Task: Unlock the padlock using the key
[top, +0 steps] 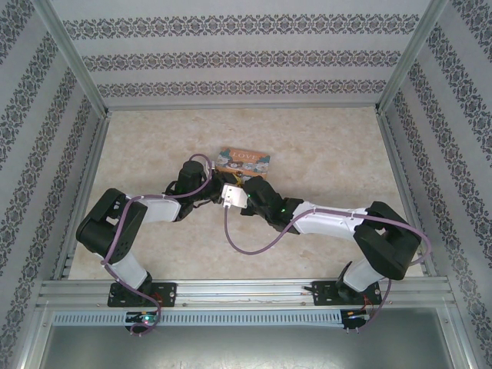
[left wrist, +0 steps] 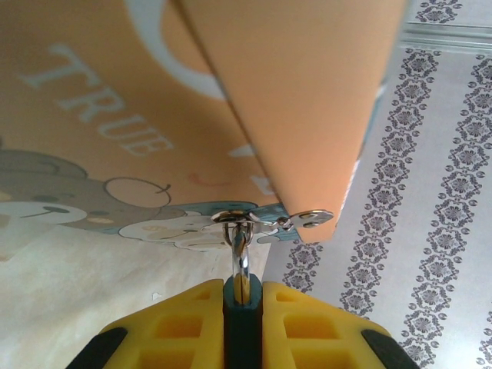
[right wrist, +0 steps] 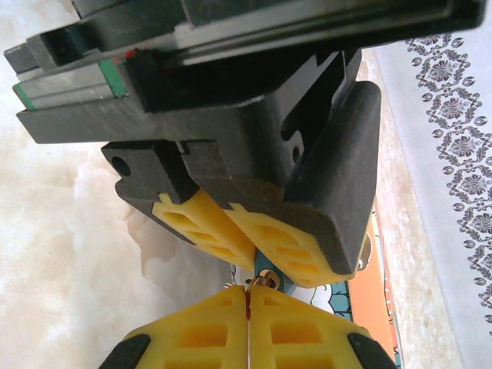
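From above, both arms reach in to the middle of the table (top: 323,154), and the left claw (top: 209,187) and right claw (top: 247,187) meet just in front of the box (top: 244,161). The padlock is too small and too covered there to make out. In the left wrist view the padlock (left wrist: 242,327) sits at the bottom centre, its dark teal body pinched between the left claw's yellow fingers (left wrist: 184,327), which are narrowed onto it. Its thin silvery shackle (left wrist: 241,257) rises from the body and passes through the metal hasp (left wrist: 254,221) on the lower edge of the box, so the lock hangs from the box and cannot be carried off. It looks light, rigid and smooth-sided, likely to twist or slip in a loose pinch. The flat faces of the body are the place to hold, as they are held here, leaving the keyhole end free. The shackle looks too thin and round to give a sure grip. In the right wrist view the left claw (right wrist: 257,254) comes down from above with a sliver of teal body (right wrist: 270,265) showing between its fingertips. Right below, the right claw (right wrist: 248,304) has its fingers pressed together on a small brassy piece, seemingly the key (right wrist: 264,280), whose tip sits at the padlock's underside. Whether it is seated in the keyhole cannot be told. The key looks tiny and stiff and would need a firm, square pinch to turn without slipping.
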